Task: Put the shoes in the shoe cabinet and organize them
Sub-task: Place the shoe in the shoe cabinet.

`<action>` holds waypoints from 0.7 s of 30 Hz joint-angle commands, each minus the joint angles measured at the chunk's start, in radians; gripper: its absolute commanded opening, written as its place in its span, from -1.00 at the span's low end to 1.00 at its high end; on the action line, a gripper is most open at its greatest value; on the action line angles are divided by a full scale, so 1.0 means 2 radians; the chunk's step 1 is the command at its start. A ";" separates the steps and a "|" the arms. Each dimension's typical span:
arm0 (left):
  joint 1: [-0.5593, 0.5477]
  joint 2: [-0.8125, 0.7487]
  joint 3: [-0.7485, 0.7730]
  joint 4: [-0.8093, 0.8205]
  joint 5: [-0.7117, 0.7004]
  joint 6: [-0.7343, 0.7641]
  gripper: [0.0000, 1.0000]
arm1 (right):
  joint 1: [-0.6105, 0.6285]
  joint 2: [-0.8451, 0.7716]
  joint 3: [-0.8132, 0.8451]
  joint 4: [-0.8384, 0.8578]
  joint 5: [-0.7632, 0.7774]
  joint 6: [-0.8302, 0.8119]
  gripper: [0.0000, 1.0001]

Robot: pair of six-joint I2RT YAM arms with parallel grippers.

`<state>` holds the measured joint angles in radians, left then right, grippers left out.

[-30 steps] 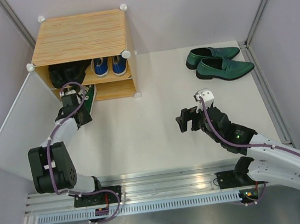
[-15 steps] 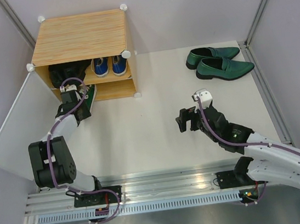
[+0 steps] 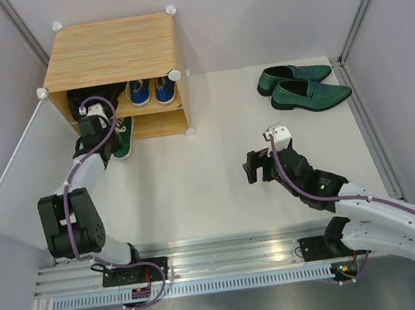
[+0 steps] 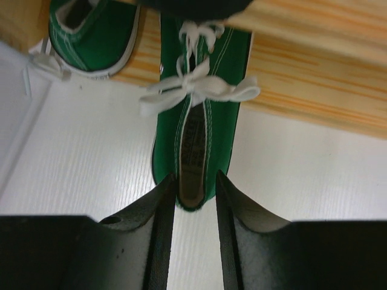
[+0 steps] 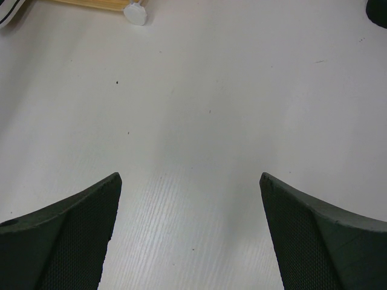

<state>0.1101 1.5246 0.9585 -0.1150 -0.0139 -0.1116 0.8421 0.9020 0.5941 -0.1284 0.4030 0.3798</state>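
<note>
The shoe cabinet (image 3: 110,51) is standing far left, its door panel (image 3: 15,176) hanging open. Black boots (image 3: 93,101) and blue sneakers (image 3: 149,91) are sitting on its upper shelf. The green loafers (image 3: 302,85) are lying far right on the table (image 3: 216,161), nearer the right gripper (image 3: 258,165), which is gaping wide and carrying nothing. One green sneaker (image 4: 202,121) is lying toe-first on the lower shelf, heel out, its long axis running straight ahead of the left gripper (image 4: 193,181). The narrowed jaws are in front of and above that heel; whether they are touching it cannot be told.

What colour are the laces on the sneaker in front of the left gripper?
White laces, clearest in the left wrist view.
</note>
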 commanded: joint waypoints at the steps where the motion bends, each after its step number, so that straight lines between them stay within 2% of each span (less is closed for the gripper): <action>1: 0.001 0.020 0.038 0.040 0.023 0.008 -0.27 | -0.001 0.005 0.010 0.011 0.013 -0.007 0.96; 9: 0.001 0.038 0.059 0.034 0.022 0.001 -0.27 | 0.000 0.018 0.014 0.011 0.020 -0.010 0.96; 13: 0.001 0.016 0.053 0.013 -0.001 -0.012 0.00 | -0.001 0.020 0.015 0.011 0.019 -0.011 0.96; 21: 0.001 -0.024 0.032 -0.020 -0.028 -0.003 0.08 | 0.000 0.021 0.014 0.011 0.006 -0.010 0.96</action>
<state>0.1101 1.5120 1.0252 -0.1211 -0.0372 -0.1162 0.8421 0.9436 0.5941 -0.1280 0.4194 0.3695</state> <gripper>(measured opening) 0.540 0.982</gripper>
